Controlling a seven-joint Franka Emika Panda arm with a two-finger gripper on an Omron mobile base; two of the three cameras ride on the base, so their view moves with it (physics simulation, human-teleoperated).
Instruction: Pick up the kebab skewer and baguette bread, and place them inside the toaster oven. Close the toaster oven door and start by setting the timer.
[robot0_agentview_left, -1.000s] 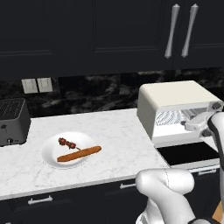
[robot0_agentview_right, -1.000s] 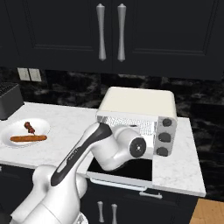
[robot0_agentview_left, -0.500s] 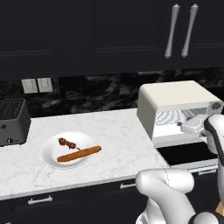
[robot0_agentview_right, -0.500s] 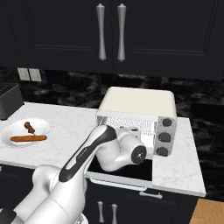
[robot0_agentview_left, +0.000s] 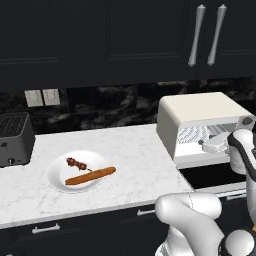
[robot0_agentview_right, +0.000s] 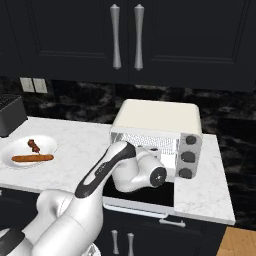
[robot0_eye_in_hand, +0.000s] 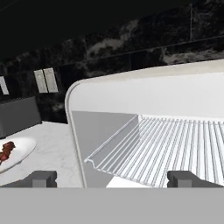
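Note:
The kebab skewer (robot0_agentview_left: 76, 163) and the baguette bread (robot0_agentview_left: 90, 176) lie side by side on a white plate (robot0_agentview_left: 57, 181), left of the toaster oven (robot0_agentview_left: 200, 112). From the right base view the skewer (robot0_agentview_right: 34, 145) and baguette (robot0_agentview_right: 32, 158) sit far left of the oven (robot0_agentview_right: 160, 120). The toaster oven door (robot0_agentview_right: 145, 194) lies folded down flat, baring the wire rack (robot0_eye_in_hand: 175, 146). My gripper (robot0_agentview_left: 210, 144) hovers at the oven's mouth above the door, away from the plate. In the hand view the gripper (robot0_eye_in_hand: 113, 179) is open and empty, its fingertips (robot0_eye_in_hand: 41, 178) spread wide.
A black slot toaster (robot0_agentview_left: 15, 137) stands at the counter's far left below wall outlets (robot0_agentview_left: 42, 97). Three round knobs (robot0_agentview_right: 189, 156) run down the oven's right side. Dark cabinets with pale handles (robot0_agentview_right: 125, 35) hang overhead. Bare marble counter (robot0_agentview_left: 130, 150) separates plate and oven.
My hand has drifted slightly left and down at the oven's mouth. The plate, skewer, baguette and door have stayed where they were.

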